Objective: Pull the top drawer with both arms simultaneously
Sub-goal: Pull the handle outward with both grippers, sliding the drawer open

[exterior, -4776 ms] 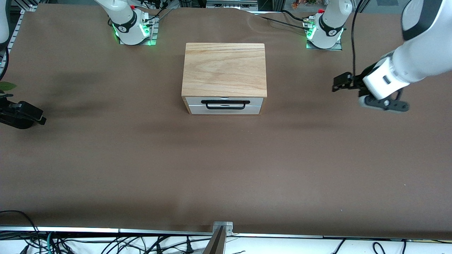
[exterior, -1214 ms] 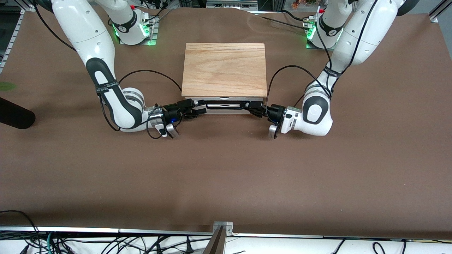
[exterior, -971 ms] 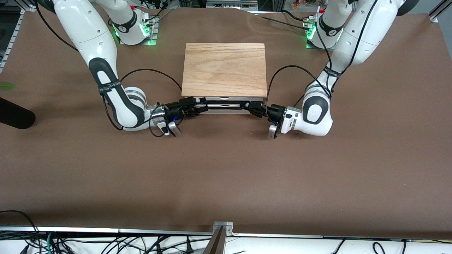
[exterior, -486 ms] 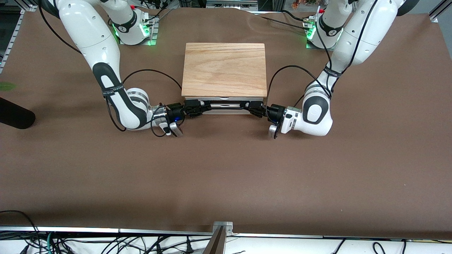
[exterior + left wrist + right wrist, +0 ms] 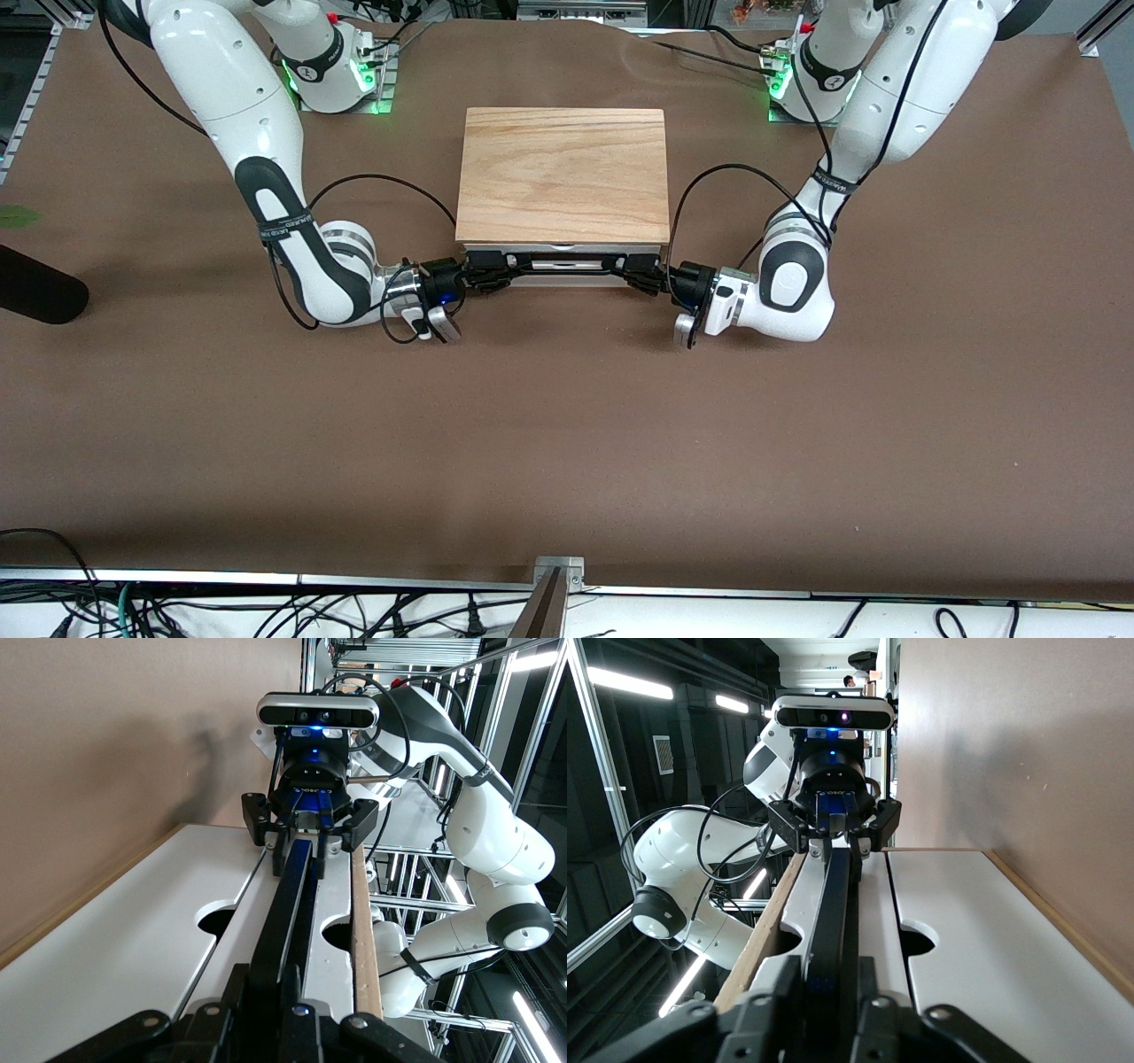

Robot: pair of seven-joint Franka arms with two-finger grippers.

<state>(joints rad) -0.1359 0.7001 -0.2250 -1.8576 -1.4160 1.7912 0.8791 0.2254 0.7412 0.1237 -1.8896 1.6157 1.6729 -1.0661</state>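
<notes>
The top drawer has a white front and sits in the oak casing; it looks pushed in. Its long black bar handle runs across the front. My right gripper is closing on the handle's end toward the right arm. My left gripper is shut on the other end. In the left wrist view my left gripper clamps the handle, with the right gripper at the bar's other end. The right wrist view mirrors this: right gripper, handle, left gripper.
A second white drawer front lies below the top one. A black object sits at the right arm's end of the table. Both forearms rest low over the brown table, in front of the casing's two front corners. Cables hang along the front edge.
My right gripper slid in toward the handle's end and is closing on it. The left gripper has held its end of the handle without moving. The drawer has not visibly moved.
</notes>
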